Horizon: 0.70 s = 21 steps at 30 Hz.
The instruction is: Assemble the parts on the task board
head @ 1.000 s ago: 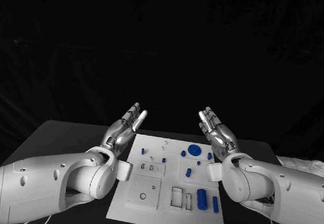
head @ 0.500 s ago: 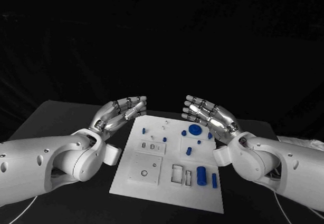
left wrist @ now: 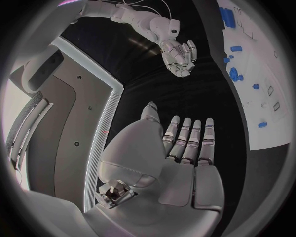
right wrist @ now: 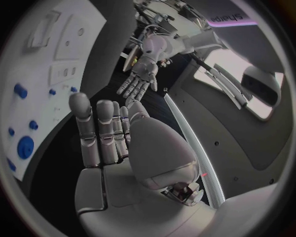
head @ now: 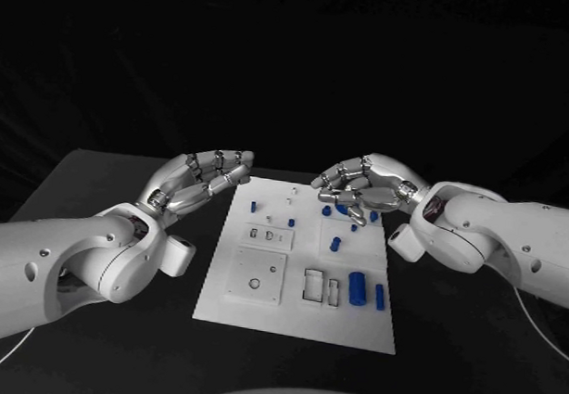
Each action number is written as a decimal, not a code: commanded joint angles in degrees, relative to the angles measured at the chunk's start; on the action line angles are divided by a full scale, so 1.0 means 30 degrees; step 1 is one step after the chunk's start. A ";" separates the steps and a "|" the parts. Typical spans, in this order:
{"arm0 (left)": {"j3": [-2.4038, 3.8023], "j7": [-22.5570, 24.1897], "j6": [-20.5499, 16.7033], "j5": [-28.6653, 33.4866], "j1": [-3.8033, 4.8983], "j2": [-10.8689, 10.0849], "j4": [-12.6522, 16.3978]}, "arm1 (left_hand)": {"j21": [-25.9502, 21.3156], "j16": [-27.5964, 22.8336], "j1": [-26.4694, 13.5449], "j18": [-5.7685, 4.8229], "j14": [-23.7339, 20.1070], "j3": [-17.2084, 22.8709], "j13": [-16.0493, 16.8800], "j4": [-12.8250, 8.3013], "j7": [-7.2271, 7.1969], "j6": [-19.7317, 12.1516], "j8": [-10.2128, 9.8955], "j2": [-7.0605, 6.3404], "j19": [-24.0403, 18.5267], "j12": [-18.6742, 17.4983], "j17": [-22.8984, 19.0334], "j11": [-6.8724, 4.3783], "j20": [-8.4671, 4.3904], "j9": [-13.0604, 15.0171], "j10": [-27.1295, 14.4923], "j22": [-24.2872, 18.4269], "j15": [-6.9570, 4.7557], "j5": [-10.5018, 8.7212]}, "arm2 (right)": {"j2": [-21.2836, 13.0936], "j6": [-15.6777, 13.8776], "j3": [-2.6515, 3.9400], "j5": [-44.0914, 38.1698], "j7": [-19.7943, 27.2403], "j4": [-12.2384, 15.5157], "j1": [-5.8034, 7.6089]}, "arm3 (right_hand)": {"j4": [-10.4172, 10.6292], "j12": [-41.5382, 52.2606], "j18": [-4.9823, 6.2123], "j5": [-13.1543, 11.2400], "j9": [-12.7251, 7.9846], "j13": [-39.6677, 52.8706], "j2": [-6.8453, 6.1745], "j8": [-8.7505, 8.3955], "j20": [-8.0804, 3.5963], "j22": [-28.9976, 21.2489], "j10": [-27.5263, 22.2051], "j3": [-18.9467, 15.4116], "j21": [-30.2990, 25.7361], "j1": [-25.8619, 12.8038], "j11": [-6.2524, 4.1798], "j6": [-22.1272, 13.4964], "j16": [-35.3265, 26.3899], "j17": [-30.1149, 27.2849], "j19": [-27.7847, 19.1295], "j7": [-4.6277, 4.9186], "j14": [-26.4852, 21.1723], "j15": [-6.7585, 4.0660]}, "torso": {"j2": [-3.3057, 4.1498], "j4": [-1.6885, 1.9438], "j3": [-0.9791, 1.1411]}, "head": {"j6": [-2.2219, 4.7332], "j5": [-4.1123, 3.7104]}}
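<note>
You had the right hand (head: 366,187) hanging over the far edge of the task board (head: 295,321), fingers curled downward but parted and holding nothing. The risk I judged greatest was a blind descent: the hand covered the round blue part (head: 341,208) beneath it, and several small blue parts (head: 337,243) lay close together along that far right stretch, so a finger coming down off line could have knocked a neighbour over or pushed it off the board's right edge. The board itself looked unfixed on the black table (head: 111,191); a sideways shove might have slid it.

The round part sat well below your right fingertips (head: 327,197), and none touched it. The longer blue parts (head: 358,284) lay near the board's near right corner, well apart from both hands.

Your left hand (head: 203,182) hovered off the board's far left corner, fingers partly curled, slightly apart, empty.
</note>
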 commanded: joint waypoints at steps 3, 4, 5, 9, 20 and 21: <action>-0.0014 -0.0526 0.0259 -0.0714 0.0504 -0.0222 0.0686 | -0.0176 -0.0239 0.0240 -0.0294 -0.0353 -0.0128 -0.0132 0.0043 0.0294 0.0256 0.0139 -0.0062 -0.0260 0.0186 -0.0195 0.0008 -0.0014 -0.0042 -0.0204 -0.0109 0.0048 0.0226 | -0.0248 -0.1882 -0.0011 -1.2525 -0.4227 0.0354 0.1105 | 0.0433 -0.0447 -0.1316 -0.0042 0.0162 0.0051 -0.1569 -0.0859 -0.0802 0.8627 0.0609 0.1547 0.6954 0.0458 -0.0285 0.1232 0.6056 0.7092 0.4637 -0.0435 0.4889 -0.0870 | 0.1096 0.0614 0.0000 | 0.0709 -0.0491; -0.0015 -0.0540 0.0259 -0.0736 0.0571 -0.0218 0.0734 | -0.0187 -0.0234 0.0269 -0.0305 -0.0363 -0.0124 -0.0154 0.0038 0.0307 0.0265 0.0141 -0.0066 -0.0262 0.0212 -0.0215 0.0008 -0.0015 -0.0048 -0.0227 -0.0118 0.0052 0.0285 | -0.0201 -0.1842 -0.0011 -1.3807 -0.4666 0.0351 0.1263 | 0.0504 -0.0692 -0.1314 0.0066 0.0121 -0.0053 -0.1752 -0.1052 -0.0833 0.8646 0.0522 0.1692 0.6973 0.0436 -0.0287 0.1148 0.6054 0.7081 0.4614 -0.0559 0.4888 -0.0907 | 0.1162 0.0674 0.0027 | 0.0715 -0.0503; -0.0016 -0.0559 0.0261 -0.0761 0.0632 -0.0202 0.0765 | -0.0189 -0.0229 0.0283 -0.0309 -0.0364 -0.0122 -0.0163 0.0037 0.0313 0.0270 0.0143 -0.0066 -0.0259 0.0224 -0.0222 0.0006 -0.0015 -0.0050 -0.0235 -0.0121 0.0054 0.0312 | -0.0133 -0.1747 -0.0010 -1.4835 -0.5070 0.0324 0.1394 | 0.0580 -0.1002 -0.1311 0.0159 0.0060 -0.0183 -0.1950 -0.1301 -0.0861 0.8662 0.0379 0.1870 0.6988 0.0425 -0.0299 0.0992 0.6050 0.7065 0.4588 -0.0753 0.4884 -0.0934 | 0.1199 0.0714 0.0040 | 0.0703 -0.0507; -0.0017 -0.0650 0.0299 -0.0819 0.0857 -0.0135 0.0840 | -0.0225 -0.0227 0.0339 -0.0323 -0.0381 -0.0115 -0.0197 0.0029 0.0319 0.0260 0.0136 -0.0080 -0.0302 0.0267 -0.0250 0.0018 -0.0017 -0.0063 -0.0267 -0.0146 0.0065 0.0394 | 0.0235 -0.1187 -0.0008 -1.7365 -0.6372 0.0087 0.1694 | 0.0831 -0.1908 -0.1281 0.0303 -0.0104 -0.0506 -0.2711 -0.2071 -0.0920 0.8608 0.0031 0.2560 0.6984 0.0343 -0.0329 0.0700 0.5992 0.6915 0.4426 -0.0937 0.4815 -0.0980 | 0.1422 0.0898 0.0076 | 0.0719 -0.0586; -0.0009 -0.0739 0.0505 -0.1063 0.1141 0.0011 0.0732 | -0.0304 -0.0273 0.0528 -0.0359 -0.0479 -0.0057 -0.0287 0.0015 0.0361 0.0403 0.0184 -0.0070 -0.0383 0.0381 -0.0316 0.0032 -0.0019 -0.0071 -0.0358 -0.0203 0.0102 0.0574 | 0.1916 -0.1823 -0.0010 -1.9512 -0.6901 -0.2404 0.1545 | 0.2261 -0.1351 -0.1782 -0.0498 0.0173 0.0583 -0.4458 -0.2845 -0.0983 1.0794 0.1496 0.4055 0.7850 -0.1238 -0.0462 0.2079 0.6750 0.8696 0.5816 -0.0329 0.5556 -0.1087 | 0.1535 0.0922 0.0019 | 0.0572 -0.0752; -0.0009 -0.0743 0.0517 -0.1068 0.1144 0.0019 0.0721 | -0.0304 -0.0273 0.0528 -0.0359 -0.0479 -0.0057 -0.0287 0.0015 0.0361 0.0403 0.0184 -0.0070 -0.0383 0.0381 -0.0316 0.0032 -0.0019 -0.0071 -0.0358 -0.0203 0.0102 0.0574 | 0.1962 -0.1854 -0.0010 -1.9526 -0.6877 -0.2498 0.1510 | 0.2289 -0.1300 -0.1781 -0.0514 0.0203 0.0653 -0.4509 -0.2846 -0.0994 1.0793 0.1507 0.4086 0.7850 -0.1276 -0.0492 0.2137 0.6748 0.8688 0.5814 -0.0283 0.5557 -0.1103 | 0.1541 0.0917 0.0012 | 0.0575 -0.0742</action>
